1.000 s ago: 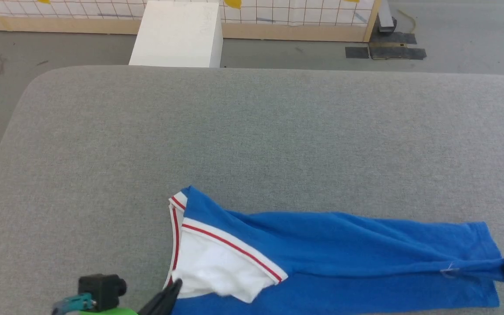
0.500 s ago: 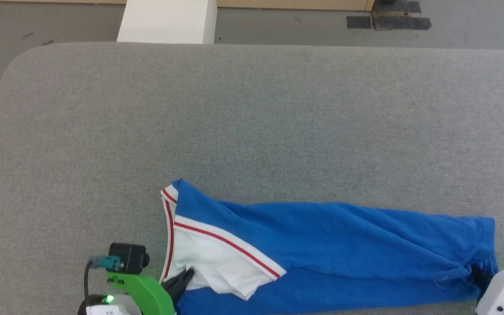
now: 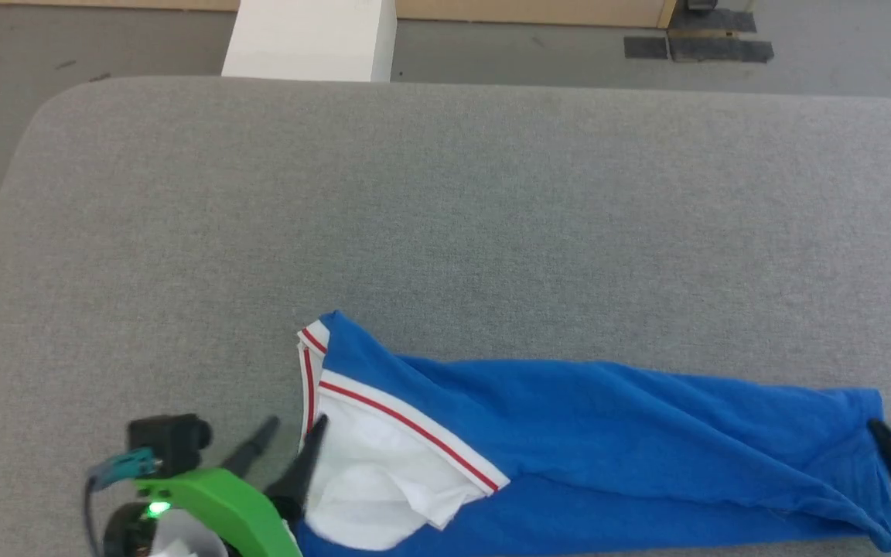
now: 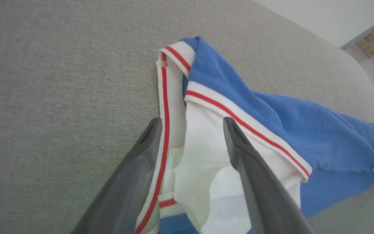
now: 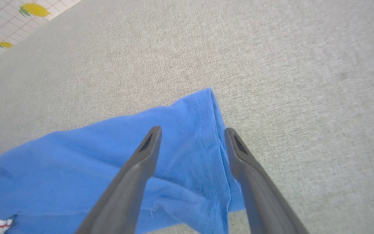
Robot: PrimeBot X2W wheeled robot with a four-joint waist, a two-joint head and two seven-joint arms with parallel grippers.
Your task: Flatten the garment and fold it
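Left hand spread, empty, over the single garment at its white sleeve. Right hand spread, empty, over its blue hem. Cloth contact uncertain. Garment lies on desk between the two hands.

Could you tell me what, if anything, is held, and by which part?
Nothing is held; the left gripper and right gripper have jaws open over the T-shirt.

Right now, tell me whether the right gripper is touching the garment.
Cannot tell. In the right wrist view the open right gripper straddles the garment's blue hem; neither contact nor gap shows plainly.
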